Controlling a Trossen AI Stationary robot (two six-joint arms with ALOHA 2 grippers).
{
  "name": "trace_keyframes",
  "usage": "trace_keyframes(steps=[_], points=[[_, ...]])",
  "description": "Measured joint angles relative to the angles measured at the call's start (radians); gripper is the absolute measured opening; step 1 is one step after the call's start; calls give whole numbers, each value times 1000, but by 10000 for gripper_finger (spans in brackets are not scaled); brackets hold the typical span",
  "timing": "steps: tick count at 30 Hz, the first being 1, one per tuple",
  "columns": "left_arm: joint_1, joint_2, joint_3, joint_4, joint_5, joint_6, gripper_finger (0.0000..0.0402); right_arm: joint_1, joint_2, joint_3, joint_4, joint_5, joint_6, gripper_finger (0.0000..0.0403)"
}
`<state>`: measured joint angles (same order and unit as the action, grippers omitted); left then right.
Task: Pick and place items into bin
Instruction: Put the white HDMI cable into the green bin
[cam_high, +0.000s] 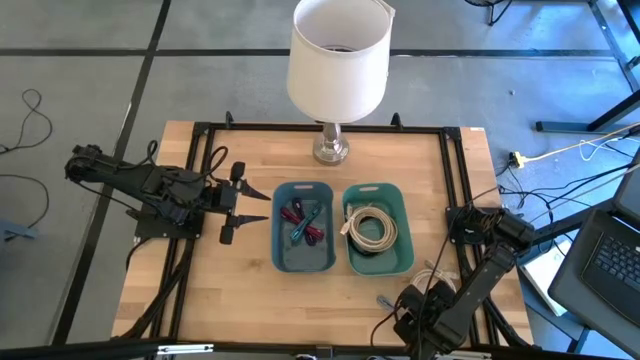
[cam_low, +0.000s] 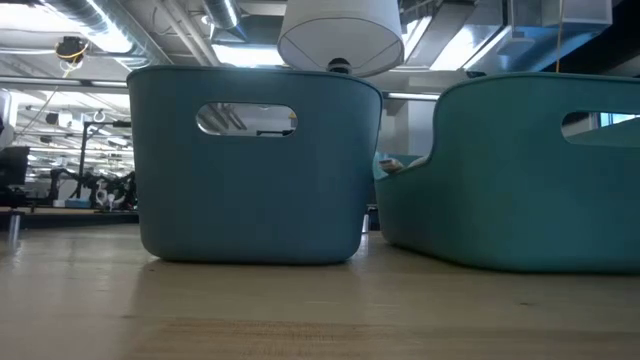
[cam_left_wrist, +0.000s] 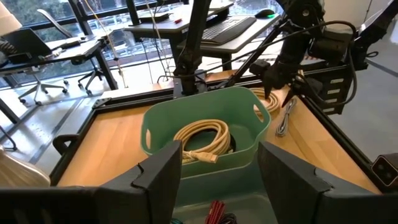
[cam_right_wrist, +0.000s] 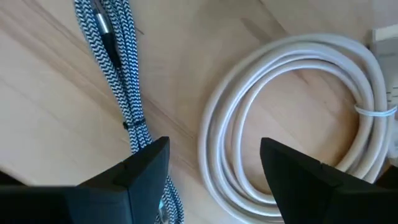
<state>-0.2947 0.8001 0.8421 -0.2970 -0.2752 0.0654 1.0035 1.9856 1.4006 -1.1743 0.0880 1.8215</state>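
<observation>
From above, the blue plastic bin (cam_high: 303, 240) holding red and teal strap pieces (cam_high: 304, 222) sits just beside the teal plastic bin (cam_high: 378, 228), which holds a coiled cream-white cable (cam_high: 370, 230). The left gripper (cam_high: 240, 203) hangs open and empty just left of the blue bin. The right gripper (cam_high: 425, 293) points down near the table's front right corner.

Low view: both bins stand on the wooden table (cam_low: 300, 310).

Right wrist view: open, empty fingers (cam_right_wrist: 146, 165) hover over a coiled white cable (cam_right_wrist: 292, 118) and a braided black-and-white cable (cam_right_wrist: 121, 81)
</observation>
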Motion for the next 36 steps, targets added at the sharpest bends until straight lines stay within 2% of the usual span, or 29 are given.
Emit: trace_keyframes(steps=[13, 15, 18, 23, 30, 36], points=[[0, 0, 0, 0, 1, 0, 205, 0, 2, -130, 141, -6, 31, 247], [0, 0, 0, 0, 1, 0, 205, 0, 1, -135, 148, -6, 31, 231], [0, 0, 0, 0, 1, 0, 205, 0, 1, -139, 153, -5, 34, 181], [0, 0, 0, 0, 1, 0, 205, 0, 3, -142, 130, -6, 48, 43], [0, 0, 0, -4, 1, 0, 205, -1, 11, -117, 23, -30, 129, 15], [0, 0, 0, -14, 0, -6, 205, 0, 12, 51, -121, -42, 136, 15]])
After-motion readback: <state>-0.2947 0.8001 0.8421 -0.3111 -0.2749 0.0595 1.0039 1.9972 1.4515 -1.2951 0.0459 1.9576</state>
